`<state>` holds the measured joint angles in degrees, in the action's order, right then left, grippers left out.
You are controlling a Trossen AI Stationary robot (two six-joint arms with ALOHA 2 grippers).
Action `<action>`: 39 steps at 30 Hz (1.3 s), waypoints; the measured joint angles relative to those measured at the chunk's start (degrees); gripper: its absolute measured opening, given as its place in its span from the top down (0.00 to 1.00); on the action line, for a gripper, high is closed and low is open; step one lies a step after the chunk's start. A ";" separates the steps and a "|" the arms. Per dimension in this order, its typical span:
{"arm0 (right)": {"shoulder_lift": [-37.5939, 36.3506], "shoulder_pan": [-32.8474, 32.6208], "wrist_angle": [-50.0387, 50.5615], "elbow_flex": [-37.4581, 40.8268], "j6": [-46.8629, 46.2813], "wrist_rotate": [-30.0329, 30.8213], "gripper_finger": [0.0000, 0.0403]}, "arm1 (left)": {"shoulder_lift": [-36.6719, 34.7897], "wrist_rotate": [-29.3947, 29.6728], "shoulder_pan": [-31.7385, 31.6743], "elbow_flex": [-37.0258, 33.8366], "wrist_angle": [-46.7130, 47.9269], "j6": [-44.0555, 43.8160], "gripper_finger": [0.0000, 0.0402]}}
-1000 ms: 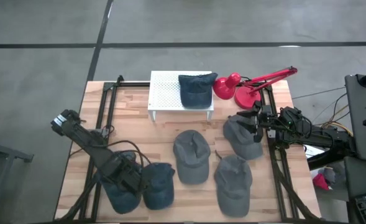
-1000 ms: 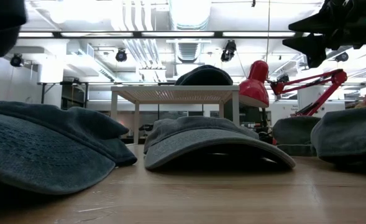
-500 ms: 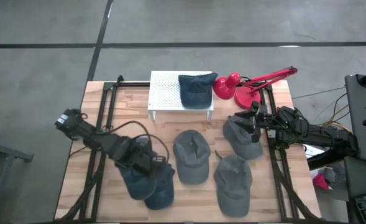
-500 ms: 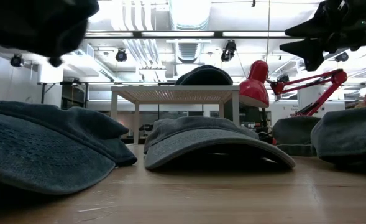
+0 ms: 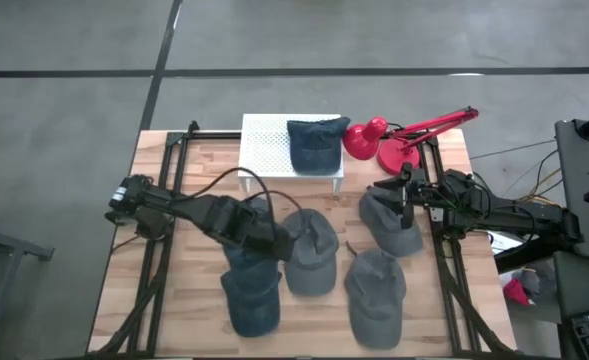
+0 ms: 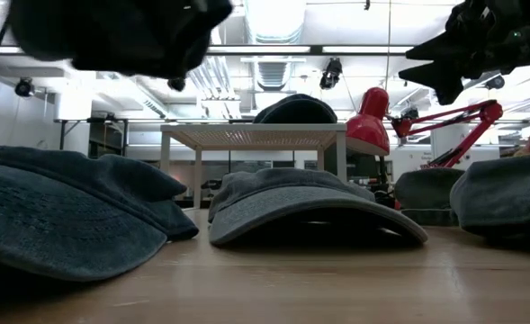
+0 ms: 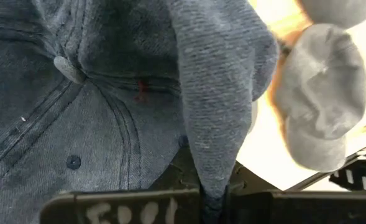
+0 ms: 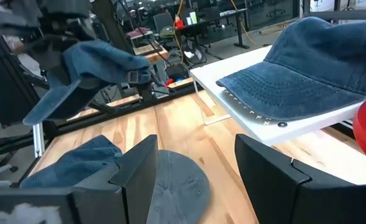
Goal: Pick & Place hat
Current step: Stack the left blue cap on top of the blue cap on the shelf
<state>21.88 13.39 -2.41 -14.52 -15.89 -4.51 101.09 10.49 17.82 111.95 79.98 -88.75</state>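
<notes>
- Blue denim cap hangs off the counter in the left end effector, near the middle of the counter; in the high view it trails toward 6 o'clock from the grip.
- We see the left end effector clenched on a fold of the cap's cloth, which the left wrist view shows pinched between its dark fingers.
- We judge the cap soft and light: it droops and folds under its own weight, so a pinch on a crown seam or the brim edge should hold better than loose cloth, and it may swing or slip while carried.
- White perforated stand sits at 12 o'clock on the counter and carries one blue cap on its right half; its left half is bare, and we take that as a likely spot for the held cap.
- Another blue cap lies at 6 o'clock, just under the hanging one.
- Three grey caps lie flat: one at centre, one toward 5 o'clock, one toward 3 o'clock.
- Right end effector waits released above the 3 o'clock grey cap, near the red desk lamp.
</notes>
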 joint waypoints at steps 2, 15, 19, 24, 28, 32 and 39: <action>0.06 0.00 0.02 0.00 0.02 0.00 0.48 | 1.46 0.33 -0.84 2.67 -0.01 2.27 1.00; 0.03 0.00 0.03 -0.02 0.03 0.02 0.48 | 12.01 7.85 -4.64 23.10 8.74 10.33 1.00; 0.02 0.00 0.08 -0.02 0.03 0.02 0.48 | 11.40 7.59 -6.45 21.24 5.49 12.83 1.00; 0.03 0.00 0.06 -0.02 -0.09 -0.10 0.48 | 11.48 7.58 -8.11 21.23 4.19 15.63 1.00; 0.03 -0.02 0.05 -0.35 -0.19 -2.78 0.48 | 11.50 7.60 -8.24 21.21 4.07 18.30 1.00; 0.56 -0.11 0.04 -2.47 0.75 -4.87 0.48 | 11.52 7.60 -8.18 20.85 4.01 22.29 1.00; 6.97 -0.13 0.31 -10.44 5.86 -5.06 0.48 | 12.38 7.61 -7.57 20.77 3.93 30.35 1.00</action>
<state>28.84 13.26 -2.10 -24.96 -10.03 -9.57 113.47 18.10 10.25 132.73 83.91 -58.40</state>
